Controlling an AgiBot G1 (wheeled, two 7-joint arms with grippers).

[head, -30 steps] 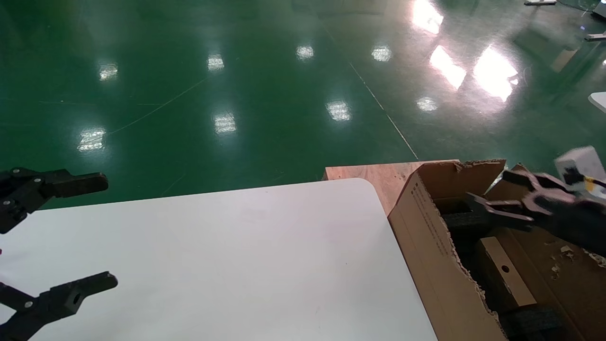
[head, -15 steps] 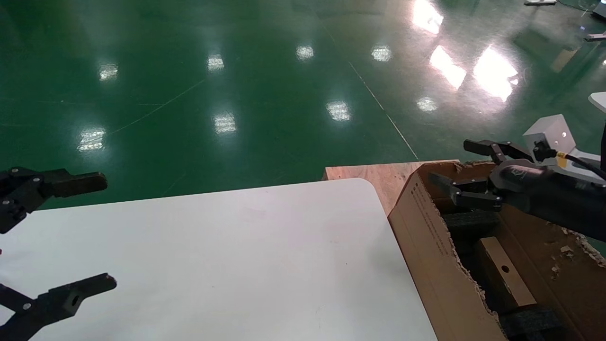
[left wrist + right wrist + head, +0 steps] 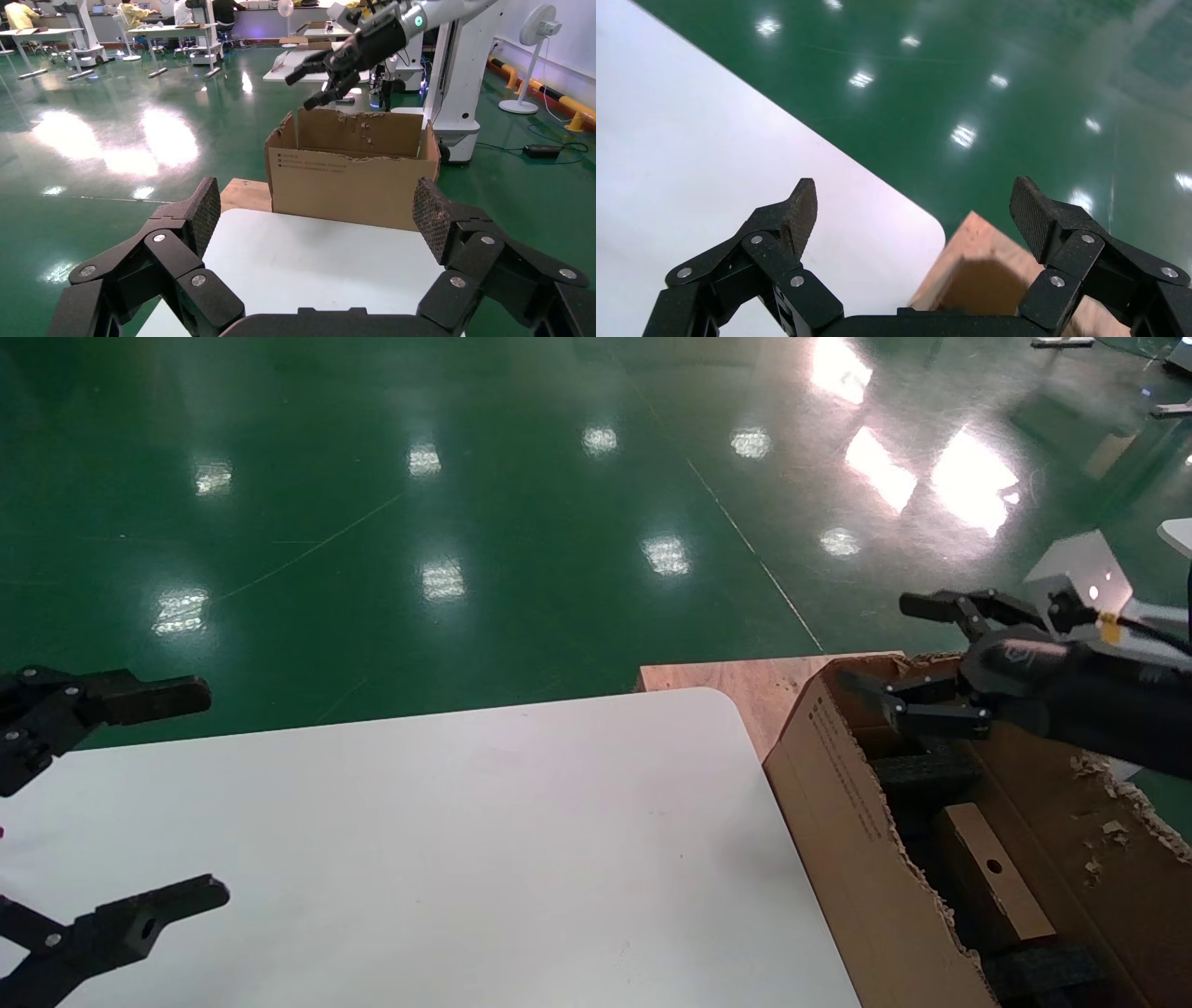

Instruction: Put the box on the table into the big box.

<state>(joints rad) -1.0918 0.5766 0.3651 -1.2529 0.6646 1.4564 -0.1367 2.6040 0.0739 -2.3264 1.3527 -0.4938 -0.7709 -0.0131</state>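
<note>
Head view: box (image 3: 993, 887) inside big box (image 3: 857, 859), off table's (image 3: 447, 859) right edge. Right gripper (image 3: 908, 649) spread, empty, above carton's far corner. Left gripper (image 3: 172, 794) spread, empty, at table's left edge.
Left wrist: fingers (image 3: 205, 210) apart.
Right wrist: fingers (image 3: 800, 207) apart.

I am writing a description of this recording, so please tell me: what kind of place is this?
Probably a factory-style hall or robot laboratory. The glossy green floor looks industrial. The left wrist view shows more work tables, people seated at them, and a standing fan behind the big box.
</note>
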